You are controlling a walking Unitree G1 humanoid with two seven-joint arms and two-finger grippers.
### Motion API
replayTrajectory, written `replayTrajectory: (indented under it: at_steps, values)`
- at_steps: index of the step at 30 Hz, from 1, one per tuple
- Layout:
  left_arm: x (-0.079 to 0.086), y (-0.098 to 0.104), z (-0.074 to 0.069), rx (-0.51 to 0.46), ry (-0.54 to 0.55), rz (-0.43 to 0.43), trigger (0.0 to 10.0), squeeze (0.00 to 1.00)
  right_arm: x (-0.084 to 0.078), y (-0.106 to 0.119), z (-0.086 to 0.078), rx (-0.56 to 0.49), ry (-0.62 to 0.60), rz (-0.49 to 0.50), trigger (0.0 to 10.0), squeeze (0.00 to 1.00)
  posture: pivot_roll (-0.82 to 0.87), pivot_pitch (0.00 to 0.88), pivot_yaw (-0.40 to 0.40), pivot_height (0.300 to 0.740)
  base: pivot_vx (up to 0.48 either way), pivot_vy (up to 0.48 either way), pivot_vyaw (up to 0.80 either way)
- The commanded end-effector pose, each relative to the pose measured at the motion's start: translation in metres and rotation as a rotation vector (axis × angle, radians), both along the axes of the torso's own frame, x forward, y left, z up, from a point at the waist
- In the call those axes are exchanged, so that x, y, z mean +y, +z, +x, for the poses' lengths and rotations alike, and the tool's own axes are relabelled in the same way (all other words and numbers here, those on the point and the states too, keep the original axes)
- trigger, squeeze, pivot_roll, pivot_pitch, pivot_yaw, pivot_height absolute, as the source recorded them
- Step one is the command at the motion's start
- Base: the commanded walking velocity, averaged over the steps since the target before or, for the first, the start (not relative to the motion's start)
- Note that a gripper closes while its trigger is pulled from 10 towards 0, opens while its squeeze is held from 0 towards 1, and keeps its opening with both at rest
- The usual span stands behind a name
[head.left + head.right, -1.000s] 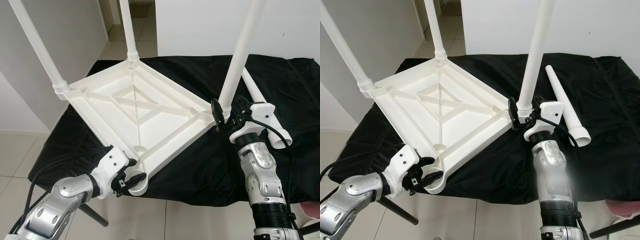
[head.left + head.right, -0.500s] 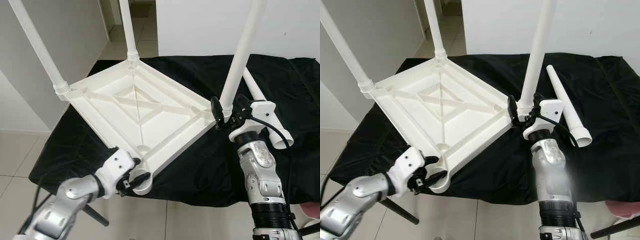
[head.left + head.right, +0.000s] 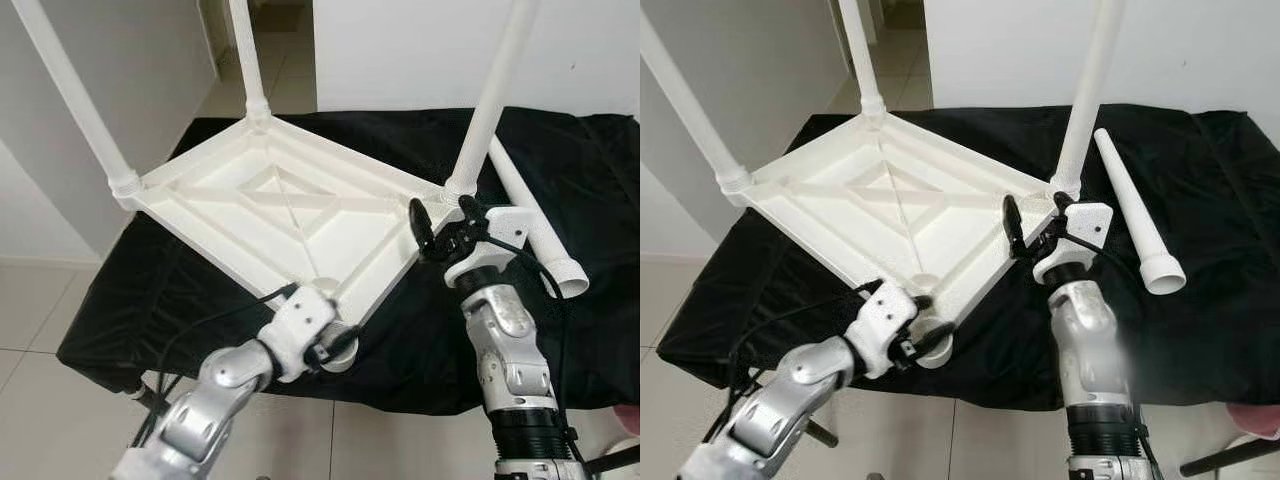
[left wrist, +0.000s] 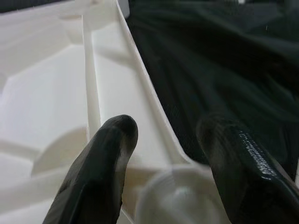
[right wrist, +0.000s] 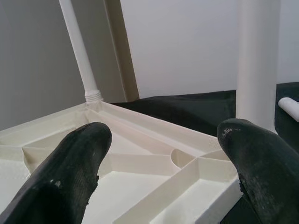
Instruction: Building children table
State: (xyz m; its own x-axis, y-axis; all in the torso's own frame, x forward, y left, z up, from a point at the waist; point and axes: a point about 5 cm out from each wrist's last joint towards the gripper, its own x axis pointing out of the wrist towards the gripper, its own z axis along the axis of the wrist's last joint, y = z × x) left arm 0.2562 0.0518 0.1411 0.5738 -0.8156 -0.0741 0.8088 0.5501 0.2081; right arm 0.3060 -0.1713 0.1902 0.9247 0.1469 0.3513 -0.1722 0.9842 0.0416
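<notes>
Upside down on the black-cloth-covered tabletop (image 3: 600, 150) lies the white plastic children's table (image 3: 285, 225), its ribbed underside crossed by diagonal braces and three white tubular legs (image 3: 495, 95) standing up from its corners, while a fourth, loose white tapered leg (image 3: 1137, 212) lies flat on the cloth to the robot's right. The left hand (image 3: 335, 345) straddles the near corner's empty round leg socket (image 3: 933, 345), its black fingers open on either side with neither inside the rim, not visibly pinching it. The right hand (image 3: 440, 222) is spread wide at the table's right corner, just beside the base of the leg there.
</notes>
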Motion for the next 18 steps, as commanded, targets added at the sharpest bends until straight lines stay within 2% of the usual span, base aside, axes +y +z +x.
replayTrajectory:
  at_steps: [1, 3, 7, 10, 15, 18]
  values:
    - [0.012, 0.001, 0.008, -0.015, 0.08, -0.003, 10.0, 0.0, 0.004, -0.004, -0.003, 0.016, 0.004, 0.005, 10.0, 0.0, -0.04, 0.074, 0.085, 0.74, 0.0, 0.0, 0.0]
    - [0.014, 0.002, 0.009, -0.026, 0.084, -0.006, 10.0, 0.0, 0.004, -0.005, -0.004, 0.019, 0.003, 0.008, 10.0, 0.0, -0.04, 0.074, 0.085, 0.74, 0.0, 0.0, 0.0]
    - [0.021, 0.021, 0.012, -0.068, 0.04, -0.077, 10.0, 0.0, 0.003, -0.013, -0.009, 0.042, -0.048, 0.037, 10.0, 0.0, -0.03, 0.063, 0.087, 0.74, 0.0, 0.0, 0.0]
    - [0.021, 0.023, 0.014, -0.077, 0.039, -0.085, 10.0, 0.0, 0.004, -0.014, -0.01, 0.044, -0.052, 0.054, 10.0, 0.0, -0.03, 0.063, 0.087, 0.74, 0.0, 0.0, 0.0]
    - [0.024, 0.023, 0.017, -0.089, 0.013, -0.059, 10.0, 0.0, 0.011, -0.018, -0.013, 0.054, -0.059, 0.074, 10.0, 0.0, -0.03, 0.057, 0.085, 0.74, 0.0, 0.0, 0.0]
    - [0.037, 0.017, 0.02, -0.078, -0.003, -0.003, 10.0, 0.0, 0.018, -0.022, -0.018, 0.07, -0.054, 0.08, 10.0, 0.0, -0.04, 0.055, 0.086, 0.74, 0.0, 0.0, 0.0]
